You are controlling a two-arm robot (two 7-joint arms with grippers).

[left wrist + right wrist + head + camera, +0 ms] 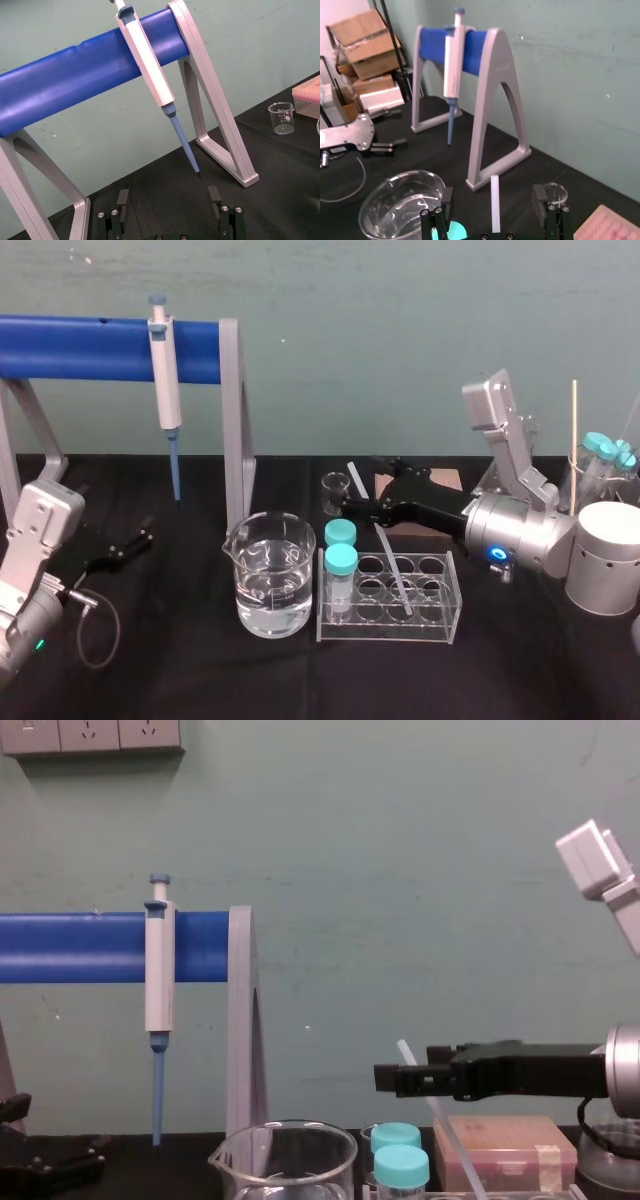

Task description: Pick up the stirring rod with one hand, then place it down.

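Stirring rod (388,552), thin translucent white, stands tilted in the clear plastic test-tube rack (440,625). Its lower end sits in one of the rack's wells. Its upper end leans back toward the wall and to the robot's left.

Right gripper (493,192), black with long fingers on a silver wrist, reaches in level from the right, above the rack's back edge. Its jaws are spread wide with the rod's upper part standing between them. The right wrist view shows a gap on both sides, so neither finger touches the rod. In the chest view the rod crosses the gripper's fingers at a slant.

Two small tubes with teal caps (341,560) stand at the rack's left end. A glass beaker holding clear liquid (272,585) is just beside the rack on its left. A small empty glass beaker (335,485) sits behind the rack near the right gripper's fingertips, and a pink box (505,1140) lies under the gripper behind the rack.

A white-bodied pipette with a blue tip (166,380) hangs on the blue bar of a grey-legged stand (235,410), well left of the rod.

Left gripper (168,196) sits low over the black table cover (180,670) at the far left. Its jaws are apart with nothing between them, and it faces the stand.
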